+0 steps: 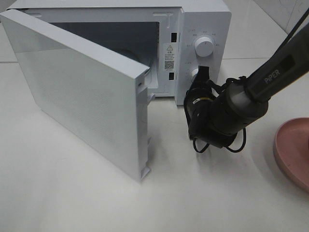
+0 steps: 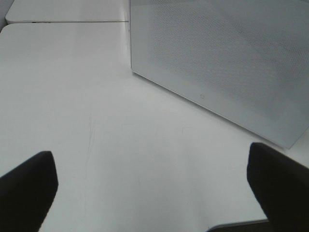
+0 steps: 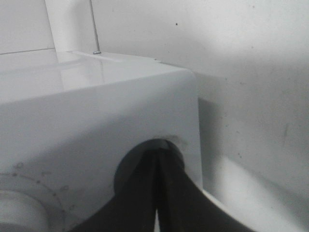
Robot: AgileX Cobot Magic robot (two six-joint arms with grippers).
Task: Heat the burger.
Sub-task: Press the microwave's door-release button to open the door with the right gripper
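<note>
The burger is out of view; nothing of it shows in the shadowed part of the cavity that I can see. The white microwave (image 1: 205,17) stands at the back with its door (image 1: 77,92) about half open, hinged at the left. My right gripper (image 1: 202,73) is shut, its tips against the lower knob (image 1: 194,75) of the control panel, below the upper knob (image 1: 204,47). The right wrist view shows the closed gripper (image 3: 157,162) meeting the panel (image 3: 96,125). My left gripper (image 2: 150,157) is open over bare table, facing the door's outer face (image 2: 217,63).
An empty pink plate (image 1: 294,150) lies at the right edge of the white table (image 1: 72,193). The open door juts far out over the table's left half. The right arm (image 1: 270,72) reaches in from the upper right.
</note>
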